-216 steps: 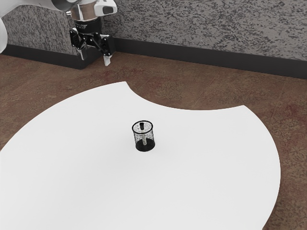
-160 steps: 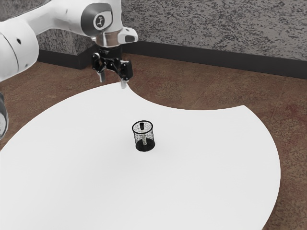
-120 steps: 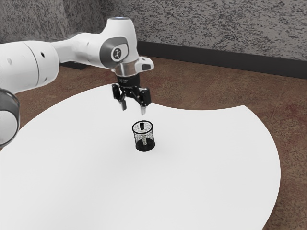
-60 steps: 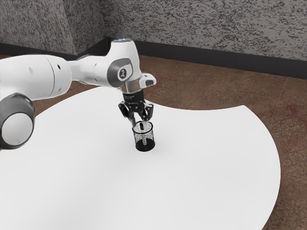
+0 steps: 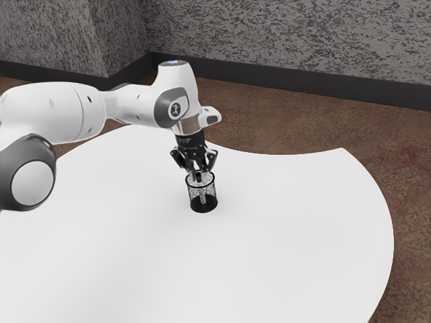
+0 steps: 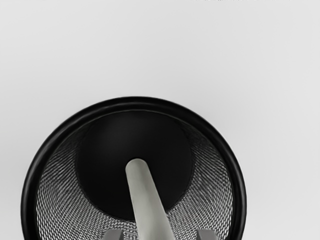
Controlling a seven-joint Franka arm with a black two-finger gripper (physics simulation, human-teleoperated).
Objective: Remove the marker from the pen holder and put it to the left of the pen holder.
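Hand [image 5: 200,176] was spread astride the marker [image 6: 146,202], gripping nothing; marker leaned inside the pen holder [image 5: 203,208], looked light, stiff, maybe slick, so a centred pinch near its dark top seemed best.

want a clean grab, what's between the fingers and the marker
A bare gap on each side: the wrist view shows open fingers apart from the marker, mesh of the pen holder beyond.

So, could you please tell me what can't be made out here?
Top of the marker, wrist view: cut off by the lower edge.
Whether the end effector touches the marker, exterior view: too small to tell.
Rear of the arm, exterior view: cut off by the left edge.
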